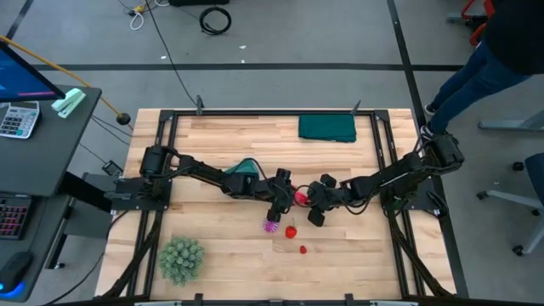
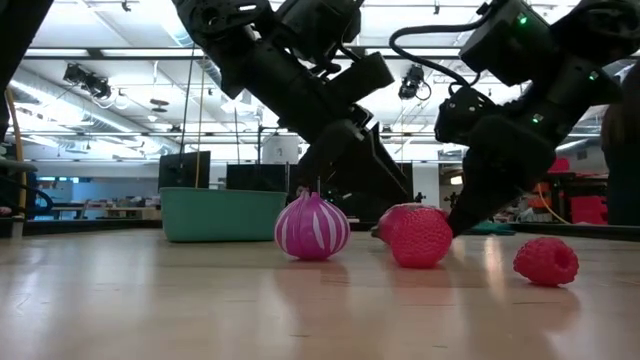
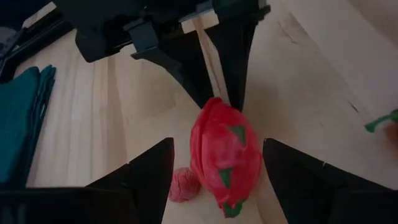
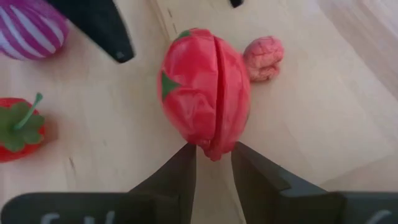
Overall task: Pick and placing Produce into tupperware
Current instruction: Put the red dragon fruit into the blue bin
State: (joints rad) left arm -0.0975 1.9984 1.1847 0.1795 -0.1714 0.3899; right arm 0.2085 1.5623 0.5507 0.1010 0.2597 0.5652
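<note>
The tub [image 1: 244,167] sits left of centre on the surface [image 1: 221,246], under the left arm. The left claw [image 3: 217,174] is spread wide either side of a red dragonfruit-looking piece [image 3: 225,154], fingers apart from it. That piece rests on the surface, pinched at its tip in the right claw [image 4: 213,163], which is clenched on its narrow end. It looks like a light, hard, smooth plastic shell with a seam, so slippery; I'd take it across the fat middle. A small raspberry [image 4: 263,58] lies just beside it, and a striped purple bulb [image 2: 312,227] and strawberry [image 4: 17,127] are near.
</note>
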